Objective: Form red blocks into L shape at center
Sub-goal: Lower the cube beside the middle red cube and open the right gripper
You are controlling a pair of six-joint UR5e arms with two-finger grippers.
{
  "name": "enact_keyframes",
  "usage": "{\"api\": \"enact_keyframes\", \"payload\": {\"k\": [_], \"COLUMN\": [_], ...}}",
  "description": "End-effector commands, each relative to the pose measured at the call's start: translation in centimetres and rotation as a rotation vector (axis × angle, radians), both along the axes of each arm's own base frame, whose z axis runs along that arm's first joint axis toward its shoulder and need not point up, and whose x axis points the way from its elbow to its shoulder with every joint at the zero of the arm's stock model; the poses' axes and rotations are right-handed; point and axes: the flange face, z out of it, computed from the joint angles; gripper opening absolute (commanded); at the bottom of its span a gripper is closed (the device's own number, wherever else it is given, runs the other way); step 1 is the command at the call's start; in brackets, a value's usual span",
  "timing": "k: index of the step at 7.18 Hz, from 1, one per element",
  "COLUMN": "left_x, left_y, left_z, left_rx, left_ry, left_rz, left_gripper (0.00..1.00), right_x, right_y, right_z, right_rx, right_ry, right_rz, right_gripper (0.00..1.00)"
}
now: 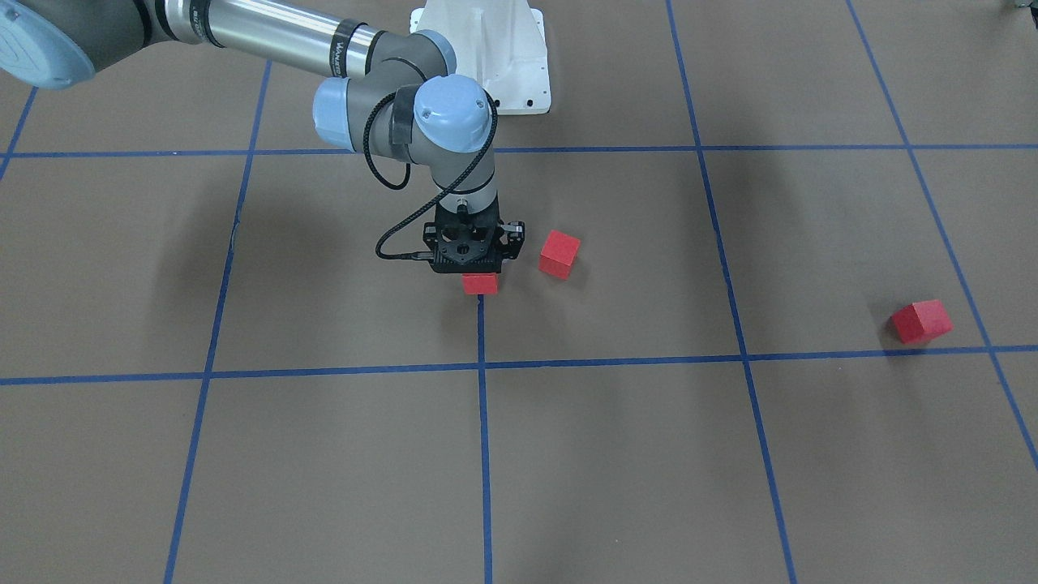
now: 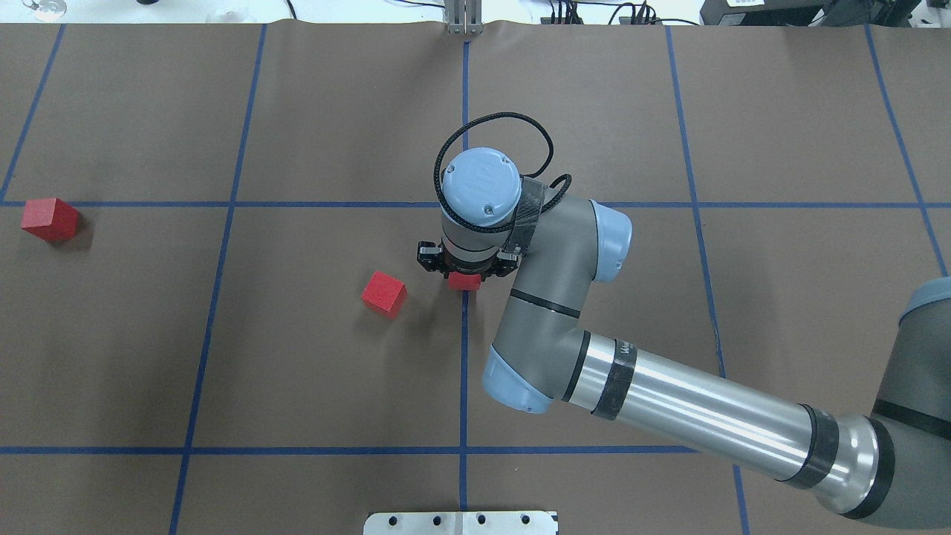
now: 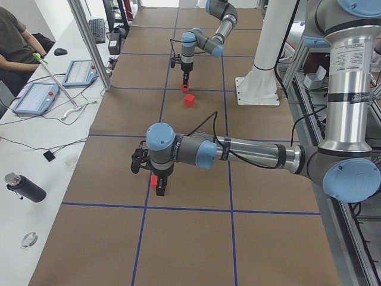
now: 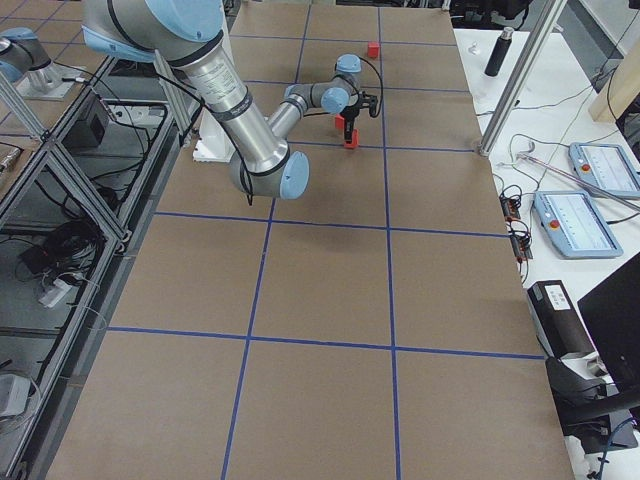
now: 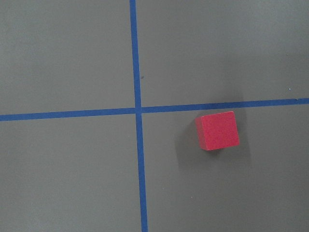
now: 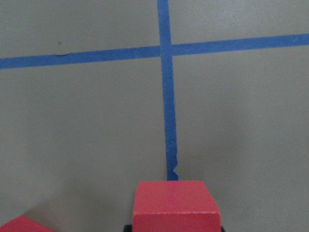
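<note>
In the front-facing view the right gripper (image 1: 477,274) points straight down over the center (image 1: 519,324) of the brown surface (image 1: 122,487). The centre block (image 1: 480,284) sits directly under it, at the top end of a vertical blue tape line (image 1: 483,405). The fingertips are hidden under the black gripper body, but it clamps the block. The tilted block (image 1: 559,254) lies near the centre block at its 2 o'clock, not touching, and the far block (image 1: 921,321) is well apart at 3 o'clock. From overhead, the tilted block (image 2: 384,293) is at 9 o'clock of the centre block (image 2: 465,281), and the far block (image 2: 50,219) is much further out the same way. The left side view shows the near arm's left gripper (image 3: 156,174) high over the far block (image 3: 153,183); open or closed cannot be told. The right side view puts the tilted block (image 4: 340,122) at 11 o'clock of the centre block (image 4: 351,142). The left wrist camera sees the far block (image 5: 217,130) at about 3 o'clock of a tape crossing (image 5: 137,110). The right wrist camera has the centre block (image 6: 176,205) at 6 o'clock, in line with the tape, and a corner of the tilted block (image 6: 19,226) at 8 o'clock.
</note>
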Motion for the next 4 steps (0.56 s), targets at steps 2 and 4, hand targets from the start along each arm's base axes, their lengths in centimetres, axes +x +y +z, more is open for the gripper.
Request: {"api": "enact_keyframes", "payload": {"k": [2,4], "left_x": [0.01,0.01], "left_y": [-0.03,-0.09], "left_z": [-0.05,-0.20], "left_rx": [0.001,0.004], "left_ry": [0.001,0.001], "left_rz": [0.000,0.000], "left_gripper": [1.00,1.00], "right_x": [-0.32,-0.34], "right_y": [0.16,0.16], "right_z": [0.11,-0.24], "right_rx": [0.001,0.005], "right_ry": [0.002,-0.002], "right_rz": [-0.005,-0.007], "right_gripper": [0.59,0.71]}}
